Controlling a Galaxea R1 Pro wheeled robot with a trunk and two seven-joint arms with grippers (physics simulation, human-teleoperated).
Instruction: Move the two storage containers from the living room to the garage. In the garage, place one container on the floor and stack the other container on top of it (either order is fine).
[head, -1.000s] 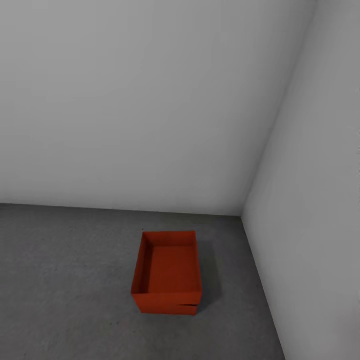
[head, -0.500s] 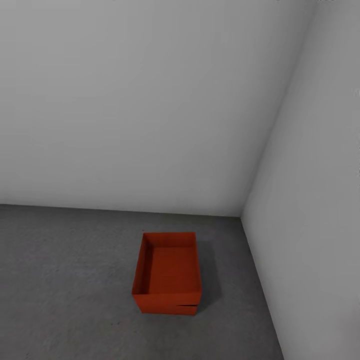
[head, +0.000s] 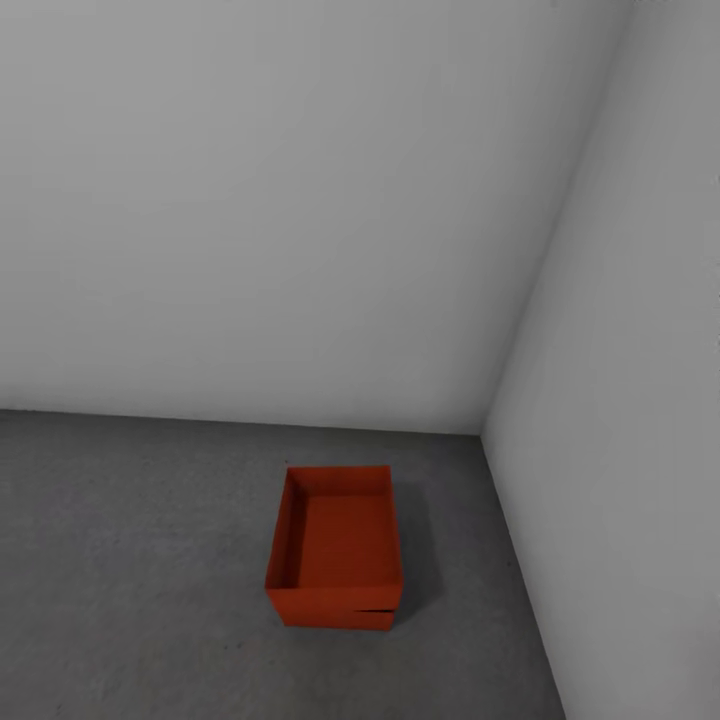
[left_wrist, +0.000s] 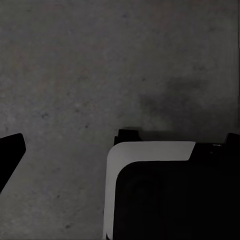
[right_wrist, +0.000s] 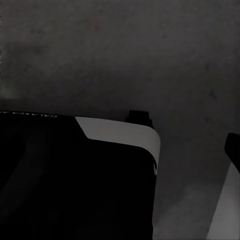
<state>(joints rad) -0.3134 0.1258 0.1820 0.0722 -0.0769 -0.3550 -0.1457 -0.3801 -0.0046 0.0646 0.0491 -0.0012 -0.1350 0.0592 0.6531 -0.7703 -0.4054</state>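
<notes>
The two storage containers stand stacked on the dark grey concrete floor (head: 130, 560) in a corner of the garage. The upper red-orange container (head: 340, 540) sits open-topped and empty, slightly askew on the lower container (head: 345, 620), of which just a strip shows beneath. No gripper touches them. In the left wrist view, my left gripper (left_wrist: 122, 150) hangs over bare concrete, one dark fingertip (left_wrist: 11, 157) at the picture's edge, holding nothing. In the right wrist view, my right gripper (right_wrist: 122, 150) is likewise spread, with a dark fingertip (right_wrist: 233, 150) at the edge.
Pale grey walls meet right behind the stack: the back wall (head: 280, 220) and the right wall (head: 620, 450). Open concrete stretches left of the stack and toward me. My own white-and-black base (left_wrist: 150, 190) shows under both wrist cameras.
The whole head picture has crept a few pixels downward, a camera shift. The stacked containers stay as they were.
</notes>
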